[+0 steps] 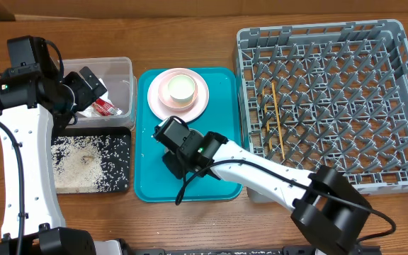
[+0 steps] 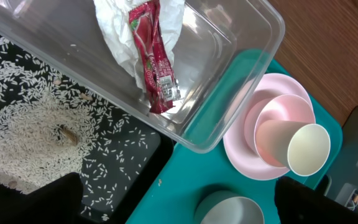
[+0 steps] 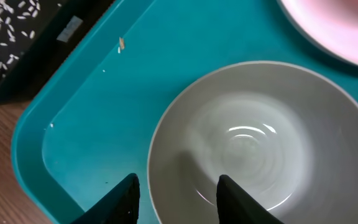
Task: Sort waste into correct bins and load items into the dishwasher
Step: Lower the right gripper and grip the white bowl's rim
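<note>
Left side, overhead: left tool (image 1: 91, 83) hangs over the near edge of the clear tub (image 1: 125, 67). The left wrist view shows its two fingers set wide apart with nothing between them. The tub holds the crumpled napkin (image 2: 114, 25) with the red sauce packet (image 2: 153, 59) lying on it. The napkin shows most plainly in the wrist view.

Black tray (image 1: 125, 185) sits just in front of the tub and carries the rice grains (image 1: 83, 159), thickest at its left.

Centre: teal tray (image 1: 147, 180). At its back, the pink plate (image 1: 163, 106) with a shallow bowl (image 2: 278, 102) on it and the small cup (image 1: 180, 87) upright in that bowl.

Right tool (image 1: 176, 164) is low over the front of the teal tray and hides what lies below it from overhead. The right wrist view shows a white bowl (image 3: 253, 143) there. The jaws are parted and straddle its near rim, one finger outside and one inside, not pinched.

Right side: dish rack (image 1: 317, 28) on the table, with the chopsticks (image 1: 276, 117) lying in its left part.
</note>
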### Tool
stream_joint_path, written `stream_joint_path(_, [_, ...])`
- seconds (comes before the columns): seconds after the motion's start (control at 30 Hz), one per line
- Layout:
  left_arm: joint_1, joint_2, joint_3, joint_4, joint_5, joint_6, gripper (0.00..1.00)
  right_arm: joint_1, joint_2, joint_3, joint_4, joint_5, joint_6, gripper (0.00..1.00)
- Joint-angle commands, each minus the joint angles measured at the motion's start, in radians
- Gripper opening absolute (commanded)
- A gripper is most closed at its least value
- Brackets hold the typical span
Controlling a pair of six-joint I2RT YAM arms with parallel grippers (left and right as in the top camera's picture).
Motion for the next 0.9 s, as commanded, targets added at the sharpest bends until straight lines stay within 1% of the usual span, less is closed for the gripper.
stream_joint_path(0.0, [-0.002, -0.017, 0.014, 0.001, 0.000, -0.010, 1.00, 0.015, 0.036, -0.008, 0.003, -0.006, -0.008, 0.39])
stream_joint_path(0.1, [-0.002, -0.017, 0.014, 0.001, 0.000, -0.010, 1.00, 0.015, 0.042, -0.008, 0.001, -0.006, -0.008, 0.37])
stream_joint_path(0.23, [-0.002, -0.017, 0.014, 0.001, 0.000, -0.010, 1.00, 0.015, 0.044, -0.008, -0.003, -0.015, -0.008, 0.31])
stream_joint_path(0.43, [-0.002, -0.017, 0.014, 0.001, 0.000, -0.010, 1.00, 0.015, 0.044, -0.008, -0.032, -0.032, -0.008, 0.29])
stream_joint_path(0.63, [-0.002, -0.017, 0.014, 0.001, 0.000, -0.010, 1.00, 0.015, 0.044, -0.008, -0.041, -0.032, -0.007, 0.22])
stream_joint_path(0.87, [-0.002, -0.017, 0.014, 0.001, 0.000, -0.010, 1.00, 0.015, 0.044, -0.008, -0.065, -0.032, -0.007, 0.22])
